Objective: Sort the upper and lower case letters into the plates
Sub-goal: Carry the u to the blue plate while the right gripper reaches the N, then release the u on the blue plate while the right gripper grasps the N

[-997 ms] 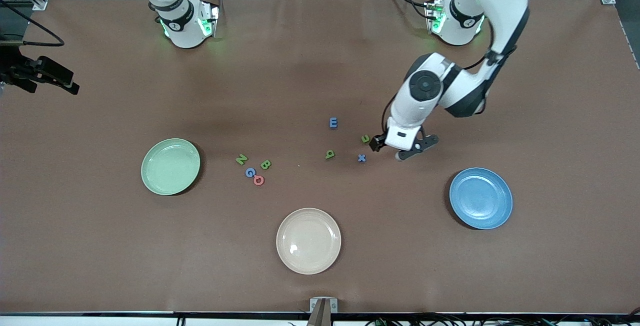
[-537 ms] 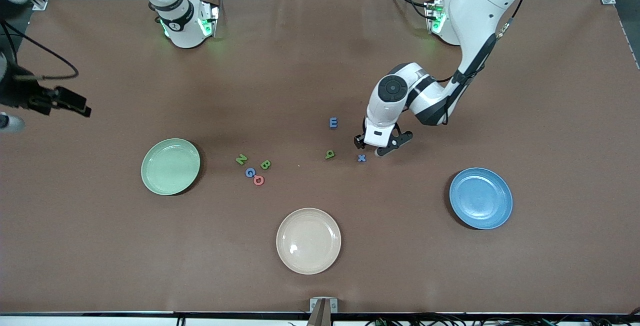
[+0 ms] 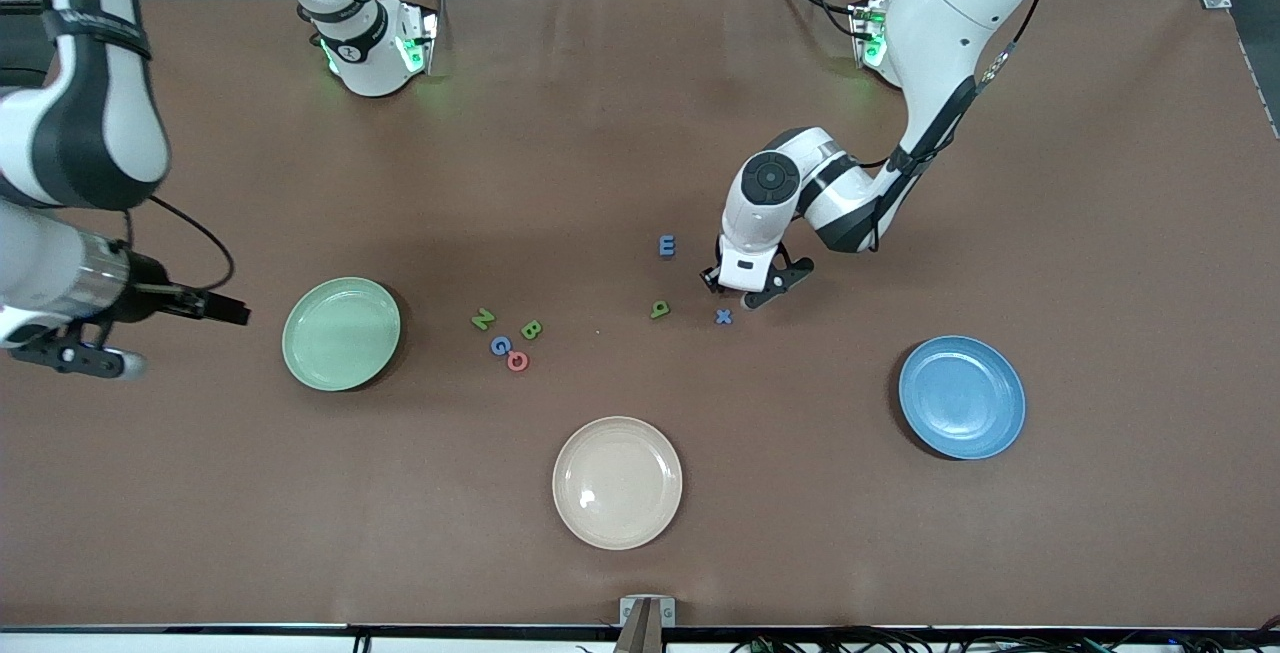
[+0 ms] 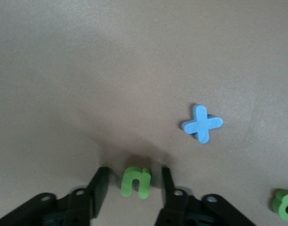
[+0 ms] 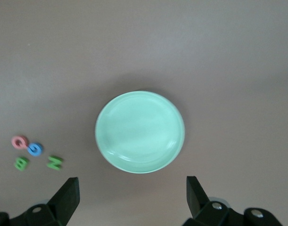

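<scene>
Brown cloth covers the table (image 3: 1100, 233); we list by view.

Front view: mint plate (image 3: 341, 334) toward the right arm's end, blue plate (image 3: 961, 397) toward the left arm's end, cream plate (image 3: 617, 482) nearest the camera, all three bare. Letters N (image 3: 483, 319), B (image 3: 531, 329), G (image 3: 500, 345) and a red piece (image 3: 517, 361) cluster beside the mint plate; E (image 3: 667, 246), a green piece (image 3: 659, 309) and x (image 3: 723, 316) lie mid-table. Left gripper (image 3: 741, 289) is down at the cloth just beside x. Right gripper (image 3: 160, 333) hangs near the mint plate, moving down.

Left wrist view: fingers (image 4: 99, 184) flank a small green lowercase letter (image 4: 136, 182), a gap showing each side, not yet pinching.

Right wrist view: fingers (image 5: 68, 193) spread wide, nothing between.

We judge the first pick is under way; next, close, lift straight, carry to a plate. Open cloth surrounds; only x sits close.
</scene>
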Action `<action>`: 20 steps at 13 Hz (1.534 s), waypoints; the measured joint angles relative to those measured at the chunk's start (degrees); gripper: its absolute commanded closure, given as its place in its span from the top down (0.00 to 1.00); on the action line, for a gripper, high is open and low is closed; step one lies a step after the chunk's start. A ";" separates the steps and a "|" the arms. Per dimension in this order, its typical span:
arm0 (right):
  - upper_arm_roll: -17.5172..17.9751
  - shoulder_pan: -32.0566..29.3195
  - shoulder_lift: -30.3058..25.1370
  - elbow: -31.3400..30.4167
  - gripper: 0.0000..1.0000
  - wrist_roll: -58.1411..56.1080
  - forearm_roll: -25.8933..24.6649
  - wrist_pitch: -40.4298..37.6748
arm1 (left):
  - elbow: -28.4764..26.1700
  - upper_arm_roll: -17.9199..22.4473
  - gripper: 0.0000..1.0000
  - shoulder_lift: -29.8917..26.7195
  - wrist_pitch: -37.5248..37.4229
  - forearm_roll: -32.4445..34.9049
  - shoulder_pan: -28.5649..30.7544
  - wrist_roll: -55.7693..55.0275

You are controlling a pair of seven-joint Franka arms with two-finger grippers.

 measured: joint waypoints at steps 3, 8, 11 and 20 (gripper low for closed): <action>0.39 5.80 1.47 -4.81 1.00 13.92 0.17 6.42 | 0.32 0.06 0.00 -0.02 -0.04 0.00 0.03 -0.72; 0.46 11.74 1.94 -16.11 0.76 23.01 2.52 21.45 | 5.68 1.00 0.00 -2.27 -7.25 0.42 5.62 8.29; 0.51 15.46 4.51 -20.08 0.75 26.19 3.17 29.21 | 8.50 1.22 0.00 -6.01 -12.59 0.47 14.00 21.15; 0.50 22.95 12.46 -20.32 0.75 33.51 3.66 38.65 | 13.74 1.55 1.00 1.19 -12.42 2.97 33.59 42.30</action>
